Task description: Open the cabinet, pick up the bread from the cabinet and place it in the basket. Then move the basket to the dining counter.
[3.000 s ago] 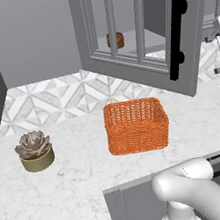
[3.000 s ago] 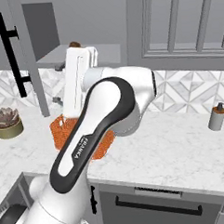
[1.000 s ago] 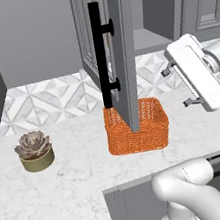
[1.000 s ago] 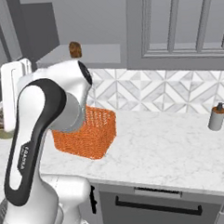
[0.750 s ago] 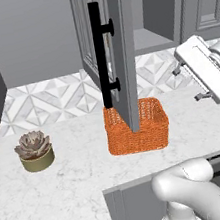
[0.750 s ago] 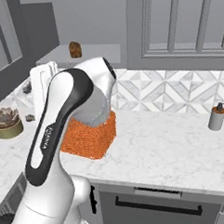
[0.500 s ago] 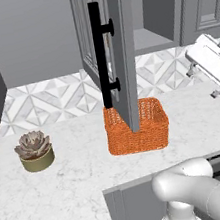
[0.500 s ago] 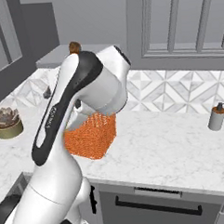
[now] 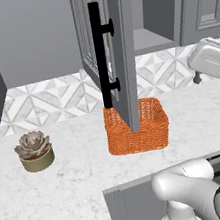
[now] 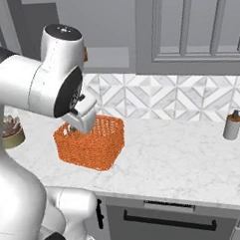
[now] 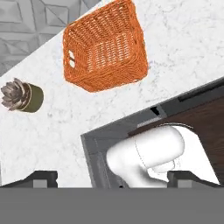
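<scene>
Presently, 1 cabinet (image 9: 120, 39) is recorded with its glass-pane door swung fully open, edge-on in the left base view, the long black bar handle (image 9: 101, 55) facing the camera. The open shelf behind the door is seen bare in that view; the bread cannot be made out with certainty in any view.

1 basket (image 9: 136, 127), orange wicker, is set on the marble worktop (image 9: 69, 189) below the open door, its upper rim overlapped by the door in the left base view. The basket (image 11: 105, 46) is shown empty from above in the hand view, and is also seen in the right base view (image 10: 91, 142), partly behind the arm.

1 succulent pot (image 9: 36, 151) is placed on the worktop well to the left of the basket.

1 soap dispenser (image 10: 232, 125) is placed at the far right, near the tiled wall.

1 gripper (image 11: 111, 177) is held high above the counter edge, its fingers (image 11: 41, 177) spread wide and grasping nothing.
</scene>
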You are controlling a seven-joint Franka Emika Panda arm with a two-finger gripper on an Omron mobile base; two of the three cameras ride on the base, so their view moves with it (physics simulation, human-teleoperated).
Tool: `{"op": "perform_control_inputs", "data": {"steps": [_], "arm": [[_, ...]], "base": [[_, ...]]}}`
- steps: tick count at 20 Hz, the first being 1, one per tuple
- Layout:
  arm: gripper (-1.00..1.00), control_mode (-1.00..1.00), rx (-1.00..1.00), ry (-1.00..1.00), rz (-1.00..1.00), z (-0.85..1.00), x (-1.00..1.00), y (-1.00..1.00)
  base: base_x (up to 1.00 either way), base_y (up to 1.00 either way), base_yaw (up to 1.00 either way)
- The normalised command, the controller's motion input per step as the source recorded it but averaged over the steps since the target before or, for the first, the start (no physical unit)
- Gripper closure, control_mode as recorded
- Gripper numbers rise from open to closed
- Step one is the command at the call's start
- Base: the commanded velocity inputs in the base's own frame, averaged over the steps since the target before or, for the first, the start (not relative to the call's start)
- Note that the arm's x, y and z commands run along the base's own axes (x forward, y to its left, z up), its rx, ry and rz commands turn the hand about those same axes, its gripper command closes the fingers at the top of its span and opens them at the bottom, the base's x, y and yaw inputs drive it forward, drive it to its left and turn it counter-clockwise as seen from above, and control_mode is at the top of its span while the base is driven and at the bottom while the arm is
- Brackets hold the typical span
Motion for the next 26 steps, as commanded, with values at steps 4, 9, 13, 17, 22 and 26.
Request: {"op": "perform_control_inputs", "data": {"steps": [4,9,13,17,22,26], "arm": [[-1.00,-1.00,-0.08,-0.84,0.14,0.14,0.41,0.03],[-1.00,-1.00,0.00,-0.70,0.27,0.40,0.54,0.28],[-1.00,-1.00,-0.26,-0.67,0.16,0.00,0.61,0.26],[-1.00,-1.00,-0.40,-0.25,0.06,0.20,0.61,0.22],[-1.00,-1.00,-0.25,0.00,0.00,0.49,0.36,0.02],[-1.00,-1.00,0.01,0.03,0.00,0.00,0.16,-0.01]], "base": [[0.00,0.00,0.00],[0.00,0.00,0.00],[0.00,0.00,0.00],[0.00,0.00,0.00],[0.00,0.00,0.00],[0.00,0.00,0.00]]}}
